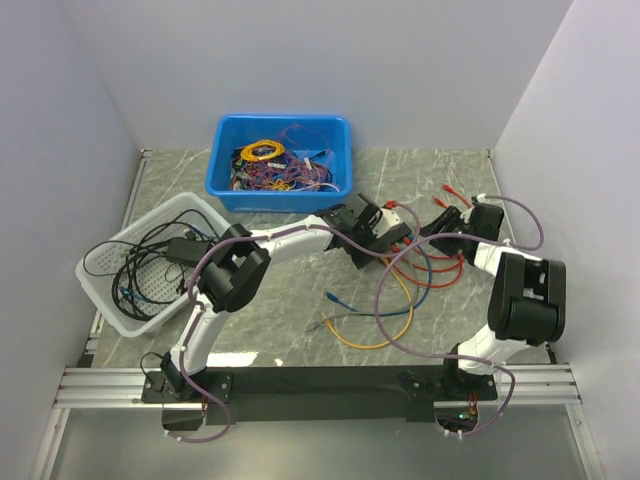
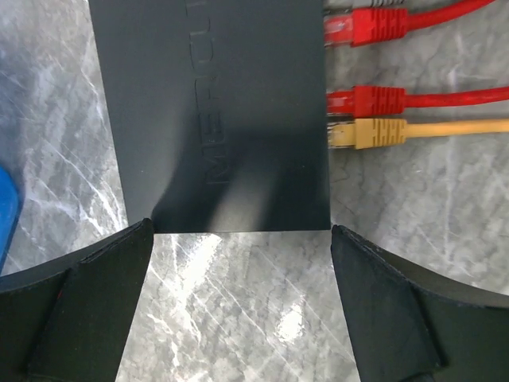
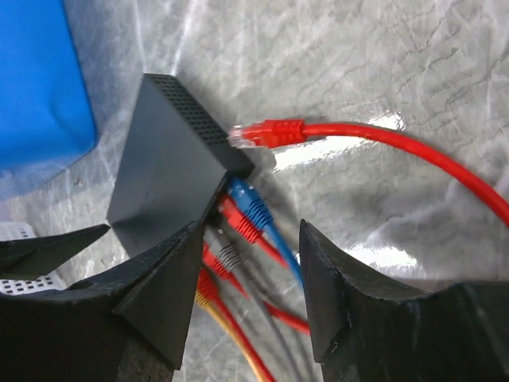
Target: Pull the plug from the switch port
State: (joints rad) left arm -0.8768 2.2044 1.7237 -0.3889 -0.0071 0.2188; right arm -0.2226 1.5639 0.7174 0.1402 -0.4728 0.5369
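The switch is a flat matte-black box lying on the marble table. My left gripper is open, its fingertips just outside the two near corners of the switch and not pressing on it. Two red plugs and a yellow plug sit in ports along its right edge. In the right wrist view the switch shows blue, red and grey plugs in a row. My right gripper is open around these plugs and their cables, gripping none. A loose red plug lies at the switch's corner.
A blue bin of tangled cables stands at the back. A white basket with black cables sits at the left. Red, blue and yellow cables loop over the table between the arms. Both grippers are near each other at centre right.
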